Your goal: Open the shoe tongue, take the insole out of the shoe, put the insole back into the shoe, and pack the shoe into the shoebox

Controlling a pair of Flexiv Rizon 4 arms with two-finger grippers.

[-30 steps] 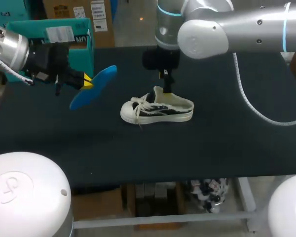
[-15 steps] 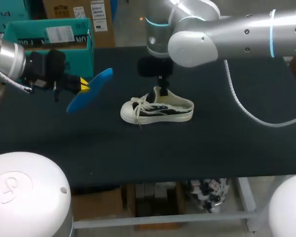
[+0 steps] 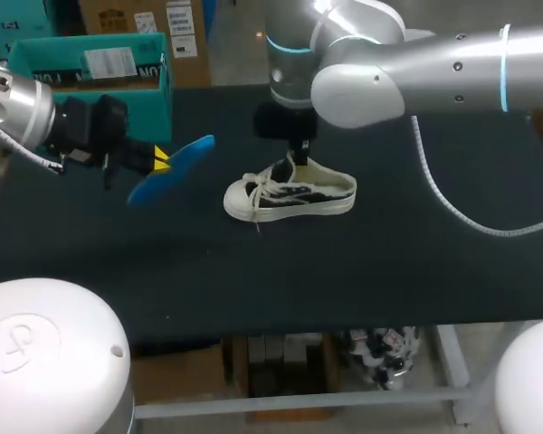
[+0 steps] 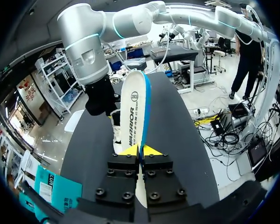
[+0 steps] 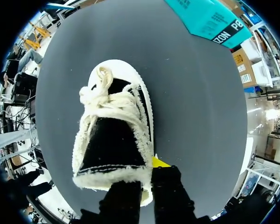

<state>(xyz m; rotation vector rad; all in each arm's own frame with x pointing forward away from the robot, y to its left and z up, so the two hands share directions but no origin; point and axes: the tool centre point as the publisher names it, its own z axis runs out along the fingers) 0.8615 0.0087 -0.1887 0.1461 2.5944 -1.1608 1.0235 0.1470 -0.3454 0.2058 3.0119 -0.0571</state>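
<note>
Two grippers are holding: left gripper is pinching the insole (blue underside) at nine o'clock of the shoe; right gripper is clamping the far side of the shoe's collar.

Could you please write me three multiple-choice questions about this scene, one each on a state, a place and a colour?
1. The shoe on the table is: A upside down; B on its side; C upright.
2. The insole is: A inside the shoe; B held in the left gripper; C flat on the table.
3. Seen from above, the insole is: A blue; B red; C green.
Answers: C, its sole faces down; B, the gripper pinches it in the air; A, the head view shows blue.
</note>
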